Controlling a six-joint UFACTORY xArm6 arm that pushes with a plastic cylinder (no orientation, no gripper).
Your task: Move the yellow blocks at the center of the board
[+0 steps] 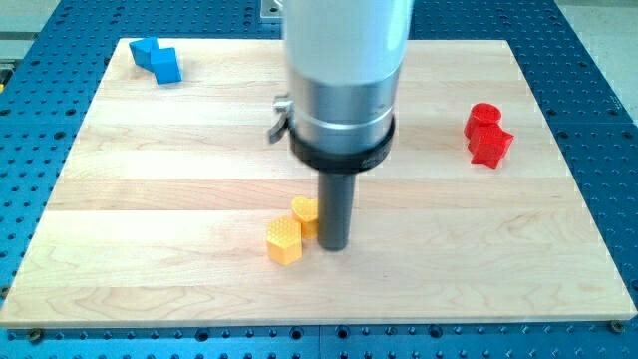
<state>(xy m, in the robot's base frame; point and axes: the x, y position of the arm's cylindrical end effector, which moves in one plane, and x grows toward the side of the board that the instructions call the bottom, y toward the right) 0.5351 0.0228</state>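
Observation:
Two yellow blocks lie just below the board's middle. The nearer one [284, 240] looks hexagonal. The other yellow block [305, 211] sits just above and to its right, partly hidden behind my rod. My tip [334, 246] rests on the board right beside both yellow blocks, on their right side, touching or almost touching them. The arm's wide silver and black body hides the board's middle above the tip.
Two blue blocks [158, 58] sit together at the board's top left corner. Two red blocks [487, 134] sit together near the right edge. The wooden board [150, 199] lies on a blue perforated table [598, 80].

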